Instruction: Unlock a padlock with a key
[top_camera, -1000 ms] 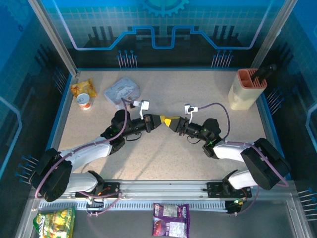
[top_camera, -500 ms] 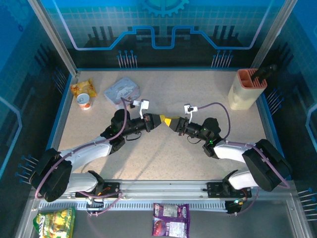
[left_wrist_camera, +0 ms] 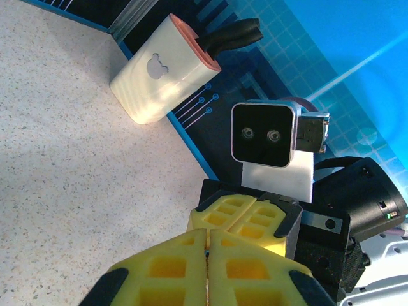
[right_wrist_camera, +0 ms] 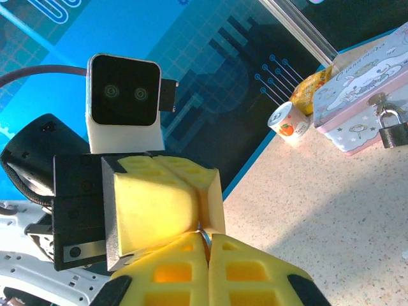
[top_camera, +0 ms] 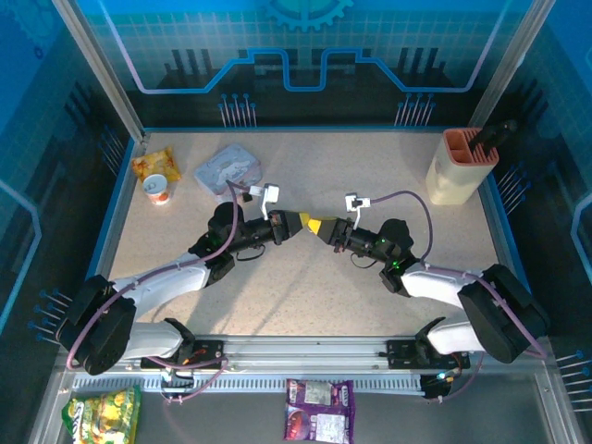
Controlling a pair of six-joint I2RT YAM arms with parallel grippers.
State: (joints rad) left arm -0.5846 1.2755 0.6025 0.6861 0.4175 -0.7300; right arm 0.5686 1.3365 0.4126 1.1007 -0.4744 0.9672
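Right wrist: padlock (right_wrist_camera: 393,129) on tin (right_wrist_camera: 357,89), well beyond right hand (right_wrist_camera: 208,245).

The table (left_wrist_camera: 57,191) looked matt and speckled, stone-like. The padlock (right_wrist_camera: 393,132) was dull dark metal with a shinier shackle; the tin (right_wrist_camera: 347,95) had a smooth, printed, faintly glossy finish.

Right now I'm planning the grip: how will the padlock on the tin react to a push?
Hooked by its shackle to the tin's clasp, the padlock would probably pivot, not slide. Its dark body looks rigid, likely heavy for its size.
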